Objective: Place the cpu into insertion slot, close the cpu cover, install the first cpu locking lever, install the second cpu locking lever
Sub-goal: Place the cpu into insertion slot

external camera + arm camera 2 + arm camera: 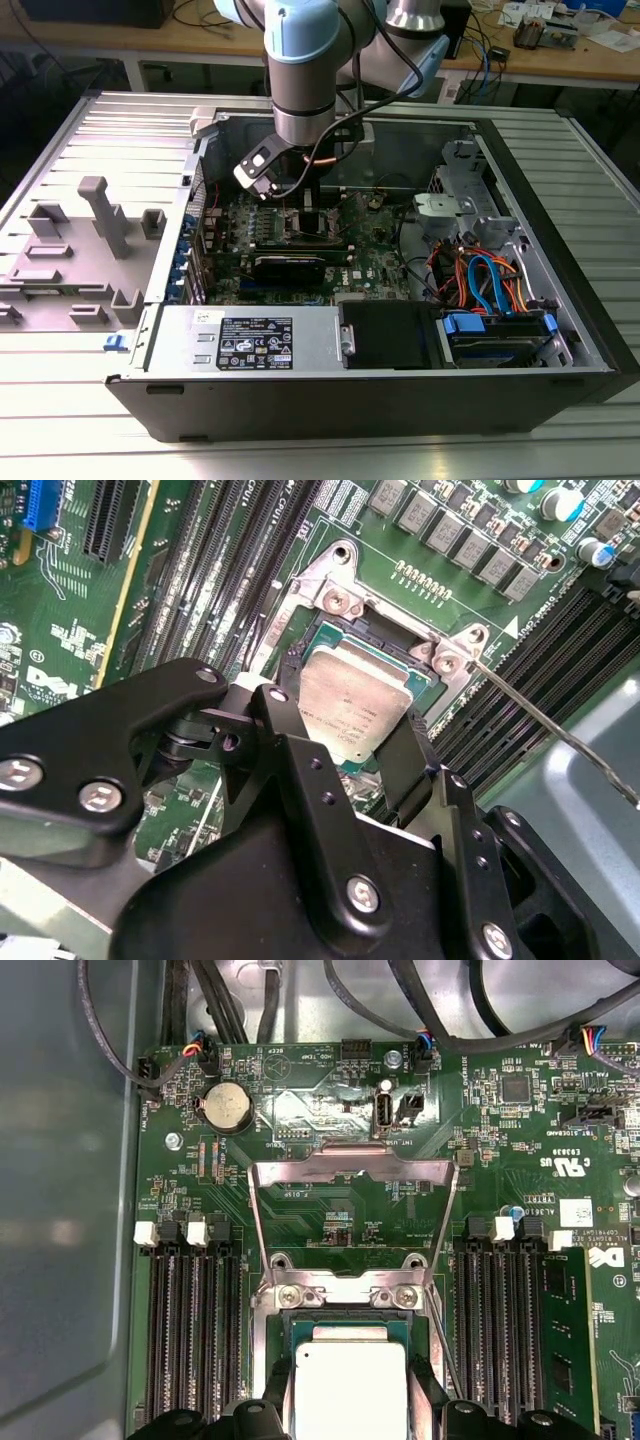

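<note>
Silvery cpu point(355, 695) sits clasped in the end effector point(340, 725).

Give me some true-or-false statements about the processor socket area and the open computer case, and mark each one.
1. The thin silver metal cpu cover is shut over the square silver-rimmed insertion slot. False: it is swung open, away from the slot.
2. The pale silvery square cpu sits at the slot, between the black end effector's fingers. True.
3. A round silver coin battery sits on the green motherboard. True.
4. The blue and orange cables lie toward the exterior view's left of the arm. False: they lie toward its right.
</note>
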